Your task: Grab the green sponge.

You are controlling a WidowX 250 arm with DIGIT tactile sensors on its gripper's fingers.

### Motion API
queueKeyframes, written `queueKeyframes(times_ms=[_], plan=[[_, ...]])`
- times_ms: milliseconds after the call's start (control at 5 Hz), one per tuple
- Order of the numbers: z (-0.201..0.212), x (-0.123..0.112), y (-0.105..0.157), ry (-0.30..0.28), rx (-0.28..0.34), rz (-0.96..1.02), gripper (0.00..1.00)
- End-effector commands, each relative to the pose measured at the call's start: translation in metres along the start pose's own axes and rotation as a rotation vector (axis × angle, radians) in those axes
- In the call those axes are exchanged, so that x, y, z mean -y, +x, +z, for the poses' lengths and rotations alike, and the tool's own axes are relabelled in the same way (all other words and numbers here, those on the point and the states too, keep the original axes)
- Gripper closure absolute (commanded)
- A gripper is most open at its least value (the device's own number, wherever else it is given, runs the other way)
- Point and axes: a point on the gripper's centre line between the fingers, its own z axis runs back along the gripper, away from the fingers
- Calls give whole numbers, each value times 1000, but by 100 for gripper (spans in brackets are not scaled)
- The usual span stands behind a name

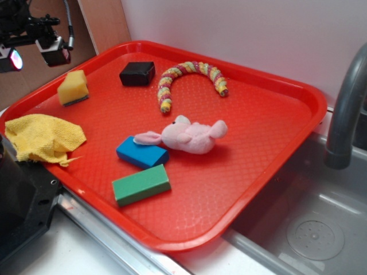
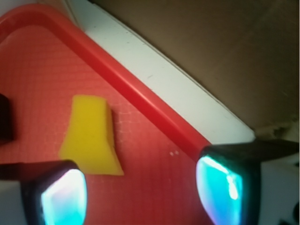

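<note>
The green sponge (image 1: 73, 87), a chunky yellow foam block with a thin dark green layer underneath, lies near the far left corner of the red tray (image 1: 269, 86). My gripper (image 1: 33, 57) hangs above and to the left of it, over the tray's left rim, not touching it. In the wrist view the sponge (image 2: 91, 136) shows as a yellow wedge just ahead of the left fingertip (image 2: 63, 197). The gripper (image 2: 143, 192) is open, with only bare tray (image 2: 154, 183) between its fingers.
On the tray lie a black block (image 1: 137, 73), a beaded worm toy (image 1: 189, 77), a pink plush (image 1: 186, 136), a blue block (image 1: 142, 152), an all-green block (image 1: 141, 184) and a yellow cloth (image 1: 43, 137). A faucet (image 1: 347, 109) and sink (image 1: 309, 229) are at the right.
</note>
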Motion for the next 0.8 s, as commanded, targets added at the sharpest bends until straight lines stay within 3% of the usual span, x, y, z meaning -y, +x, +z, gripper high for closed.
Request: queueKeyframes(times_ms=[0,600], plan=[[-6,11,-7,5,21,-106,0],[-57,41,20,40,-32,-121,0]])
